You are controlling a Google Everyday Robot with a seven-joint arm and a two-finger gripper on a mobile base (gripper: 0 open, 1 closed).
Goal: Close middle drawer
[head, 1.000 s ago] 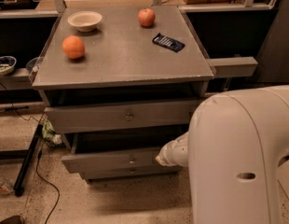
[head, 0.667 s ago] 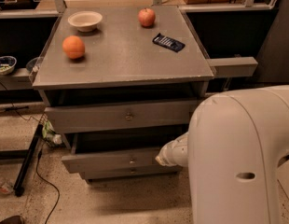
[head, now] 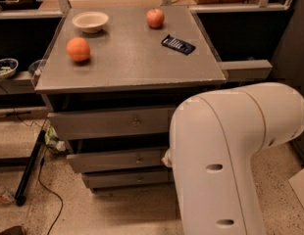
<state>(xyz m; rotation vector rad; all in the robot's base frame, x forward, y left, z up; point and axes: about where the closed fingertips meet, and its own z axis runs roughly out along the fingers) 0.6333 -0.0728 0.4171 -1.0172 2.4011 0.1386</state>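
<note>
My gripper (head: pixel 165 159) is mostly hidden behind my own arm (head: pixel 225 155), touching or just beside the right end of the middle drawer (head: pixel 113 160). I cannot tell whether it is spread or pressed together. The drawer juts out past the bottom drawer (head: pixel 127 179) below. I'd push straight in, nearer the knob (head: pixel 139 158) to my left, to avoid skewing.

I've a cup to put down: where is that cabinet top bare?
Bare: middle and front of the cabinet top, bordered by orange, bowl, apple and dark packet. Crowded: right end of the middle drawer, where the arm mostly hides the gripper.
</note>
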